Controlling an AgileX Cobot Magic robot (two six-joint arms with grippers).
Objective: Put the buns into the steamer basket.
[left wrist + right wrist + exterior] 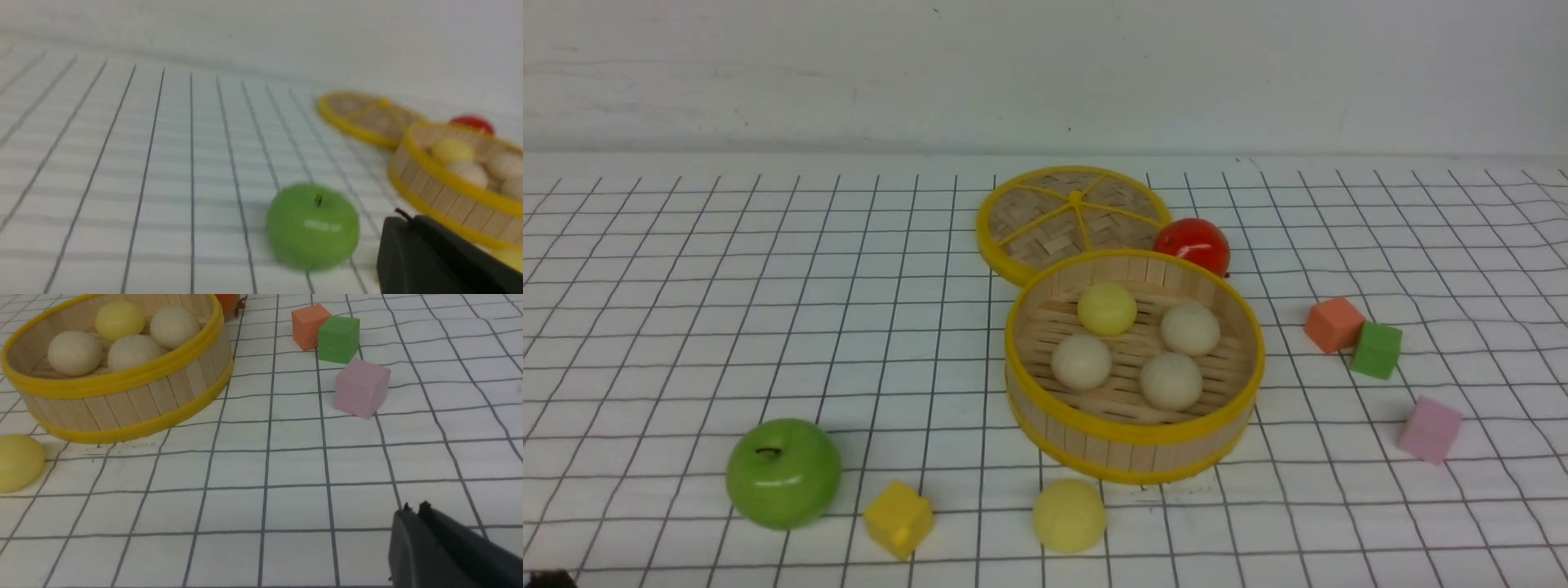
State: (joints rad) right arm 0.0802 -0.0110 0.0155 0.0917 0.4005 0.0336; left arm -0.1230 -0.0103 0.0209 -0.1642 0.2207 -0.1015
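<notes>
The buns: we are seeing four sitting in the steamer basket (1134, 441) at frame centre, one yellow bun (1069, 515) waiting just below it (outside). Both the left gripper (398, 218) and right gripper (414, 510) are closed, gripping nothing.

The bench (686, 286) is covered by a white cloth printed with a grid of thin dark lines, and the cloth lies slightly wavy, so the lines bend here and there, most on the right side. Behind it rises a plain off-white wall (1045, 73) with faint scuffs and a few small dark specks. Where the wall meets the bench runs a soft greyish band. The light is even and diffuse, casting only weak, short shadows on the cloth.
</notes>
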